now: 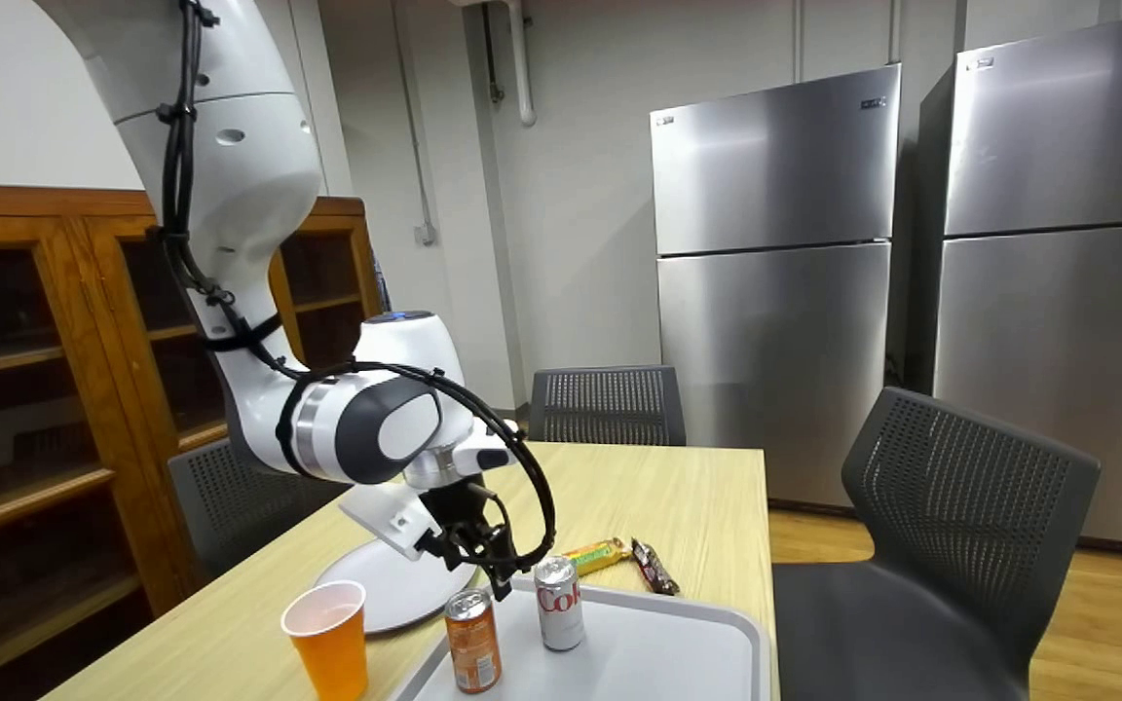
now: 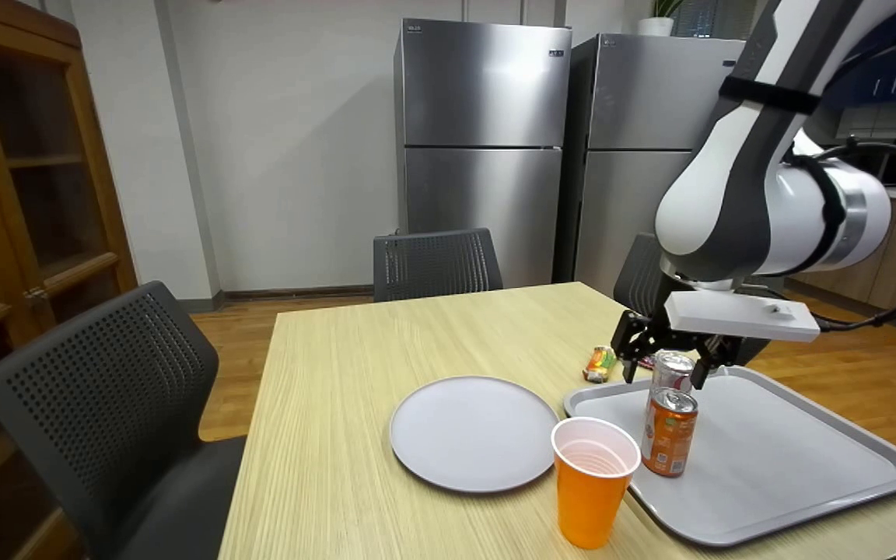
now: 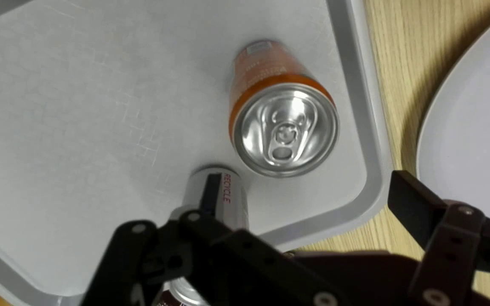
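Now, end effector (image 2: 664, 375) spread wide near shiny-lidded, cylindrical orange can (image 3: 282, 110) on scuffed gray tray (image 3: 92, 114), probably plastic.

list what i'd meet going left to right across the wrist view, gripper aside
Silver can, orange can, plate. The tray lies under both cans, so it has no clear place.
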Controlling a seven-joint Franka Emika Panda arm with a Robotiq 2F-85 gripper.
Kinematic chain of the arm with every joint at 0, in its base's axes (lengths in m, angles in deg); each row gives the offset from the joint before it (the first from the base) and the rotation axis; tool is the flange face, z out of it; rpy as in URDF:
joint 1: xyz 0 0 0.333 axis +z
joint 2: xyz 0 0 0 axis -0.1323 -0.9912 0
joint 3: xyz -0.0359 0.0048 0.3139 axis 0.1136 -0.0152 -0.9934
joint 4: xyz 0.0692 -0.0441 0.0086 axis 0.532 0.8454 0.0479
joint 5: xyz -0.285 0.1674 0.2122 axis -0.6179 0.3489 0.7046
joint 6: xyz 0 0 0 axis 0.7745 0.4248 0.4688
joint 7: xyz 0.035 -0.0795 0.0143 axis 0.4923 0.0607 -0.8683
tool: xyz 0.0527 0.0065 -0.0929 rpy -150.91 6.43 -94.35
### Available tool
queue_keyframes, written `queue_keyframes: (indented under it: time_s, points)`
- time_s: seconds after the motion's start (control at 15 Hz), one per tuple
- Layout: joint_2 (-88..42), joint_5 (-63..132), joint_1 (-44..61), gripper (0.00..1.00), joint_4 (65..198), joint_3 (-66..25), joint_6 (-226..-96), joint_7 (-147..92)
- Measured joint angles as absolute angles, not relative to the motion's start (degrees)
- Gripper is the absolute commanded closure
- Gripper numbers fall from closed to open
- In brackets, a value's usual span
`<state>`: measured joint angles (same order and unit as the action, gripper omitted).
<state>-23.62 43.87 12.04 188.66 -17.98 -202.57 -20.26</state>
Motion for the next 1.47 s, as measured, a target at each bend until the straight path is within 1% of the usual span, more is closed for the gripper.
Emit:
queue_keyframes:
  time_s: [0.6, 1.47]
  points:
    - [-21.2, 40.4, 15.3, 0.00, 187.3, -15.4, -202.1, -20.3]
    - [-20.8, 38.9, 16.6, 0.00, 181.1, -17.8, -196.1, -20.3]
